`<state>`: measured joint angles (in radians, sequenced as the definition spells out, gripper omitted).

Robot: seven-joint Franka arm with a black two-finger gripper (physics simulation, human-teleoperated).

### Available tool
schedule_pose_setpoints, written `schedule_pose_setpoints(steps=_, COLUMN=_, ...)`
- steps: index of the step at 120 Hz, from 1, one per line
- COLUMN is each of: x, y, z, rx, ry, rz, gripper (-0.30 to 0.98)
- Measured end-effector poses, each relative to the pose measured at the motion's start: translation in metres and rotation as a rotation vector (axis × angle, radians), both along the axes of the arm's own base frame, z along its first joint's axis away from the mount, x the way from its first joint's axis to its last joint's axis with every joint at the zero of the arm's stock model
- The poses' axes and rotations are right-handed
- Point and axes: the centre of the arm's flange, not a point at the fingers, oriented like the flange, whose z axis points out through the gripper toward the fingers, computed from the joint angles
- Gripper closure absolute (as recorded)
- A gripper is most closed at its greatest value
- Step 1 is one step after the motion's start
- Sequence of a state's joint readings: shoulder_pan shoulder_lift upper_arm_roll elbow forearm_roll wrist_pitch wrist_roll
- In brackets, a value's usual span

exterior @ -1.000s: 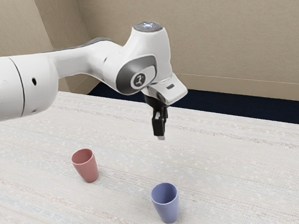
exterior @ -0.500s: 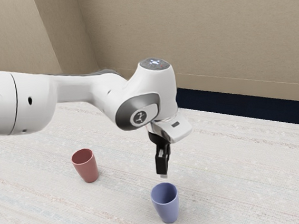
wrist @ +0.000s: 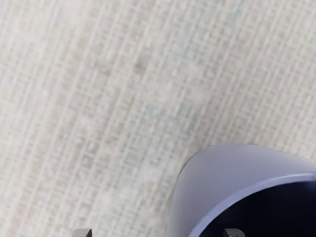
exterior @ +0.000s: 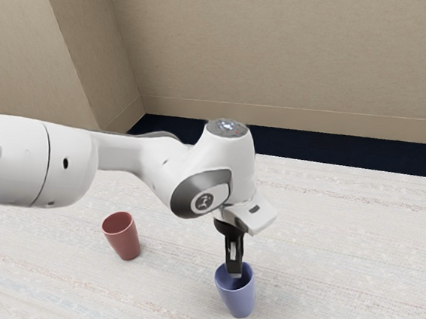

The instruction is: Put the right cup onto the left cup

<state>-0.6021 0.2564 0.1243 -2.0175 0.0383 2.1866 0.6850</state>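
Nearest, exterior view: blue cup (exterior: 239,302), upright on the pale, woven-looking table top (exterior: 358,258), mouth up. Right at its mouth, the black gripper (exterior: 234,273), pointing down, its lower end overlapping the cup's far rim in this view. Fingers spread wide, nothing clasped between them. Wrist view: one fingertip (wrist: 234,232) over the dark mouth of the blue cup, the other (wrist: 82,232) out past the cup's wall, above bare table top. Whether either touches the cup, cannot tell. Farther back, toward the exterior view's left: red cup (exterior: 126,243), also upright, mouth up, well apart from the blue cup and standing directly on the table top. White arm (exterior: 232,158) comes in from the exterior view's left, bent down above the blue cup. Beyond the table's far edge, a dark strip of floor (exterior: 333,155); behind that, a plain tan wall (exterior: 284,39).
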Motion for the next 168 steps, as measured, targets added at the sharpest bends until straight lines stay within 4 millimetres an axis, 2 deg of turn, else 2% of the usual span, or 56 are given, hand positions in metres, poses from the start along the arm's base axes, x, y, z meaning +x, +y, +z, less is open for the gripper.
schedule_pose_setpoints(steps=12, x=-0.006, y=0.001, z=-0.007, rx=-0.007, ry=0.000, rz=0.015, gripper=0.57)
schedule_pose_setpoints(steps=27, x=-0.007, y=0.000, z=-0.005, rx=-0.017, ry=-0.013, rz=0.030, gripper=0.68)
schedule_pose_setpoints(steps=57, x=-0.010, y=-0.001, z=0.003, rx=-0.031, ry=-0.032, rz=0.058, gripper=0.76)
schedule_pose_setpoints(steps=73, x=-0.013, y=0.010, z=0.028, rx=-0.051, ry=-0.059, rz=0.089, gripper=0.77)
schedule_pose_setpoints(steps=86, x=-0.005, y=0.035, z=0.042, rx=-0.055, ry=-0.069, rz=0.144, gripper=0.78)
schedule_pose_setpoints(steps=105, x=-0.002, y=0.072, z=0.086, rx=-0.066, ry=-0.094, rz=0.215, gripper=0.78)
schedule_pose_setpoints(steps=131, x=-0.001, y=0.128, z=0.126, rx=-0.043, ry=-0.108, rz=0.308, gripper=0.79)
schedule_pose_setpoints(steps=155, x=-0.002, y=0.205, z=0.143, rx=-0.013, ry=-0.089, rz=0.450, gripper=0.79)
schedule_pose_setpoints(steps=168, x=-0.003, y=0.235, z=0.148, rx=-0.001, ry=-0.086, rz=0.505, gripper=0.79)
